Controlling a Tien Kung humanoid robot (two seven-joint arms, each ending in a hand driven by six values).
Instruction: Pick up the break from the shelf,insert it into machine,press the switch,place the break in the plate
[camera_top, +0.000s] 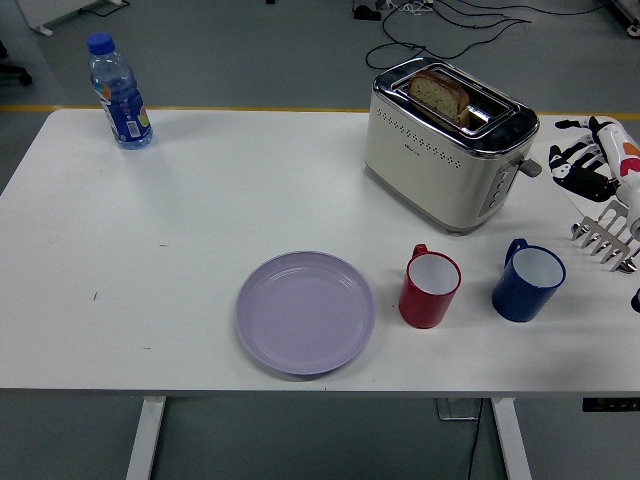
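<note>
A slice of bread (440, 93) stands upright in the slot of the cream and chrome toaster (440, 150) at the back right of the table. The toaster's lever (529, 167) juts from its right end. A lilac plate (305, 312) lies bare near the front edge. My right hand (585, 160) comes in from the right edge, just right of the toaster's lever, with its fingers spread and holding nothing. A metal rack (608, 234) sits below that hand at the table's right edge, with nothing in it.
A red mug (430, 288) and a blue mug (527, 282) stand between the plate and the rack, in front of the toaster. A water bottle (119, 92) with a blue cap stands at the back left corner. Cables lie on the floor behind the table.
</note>
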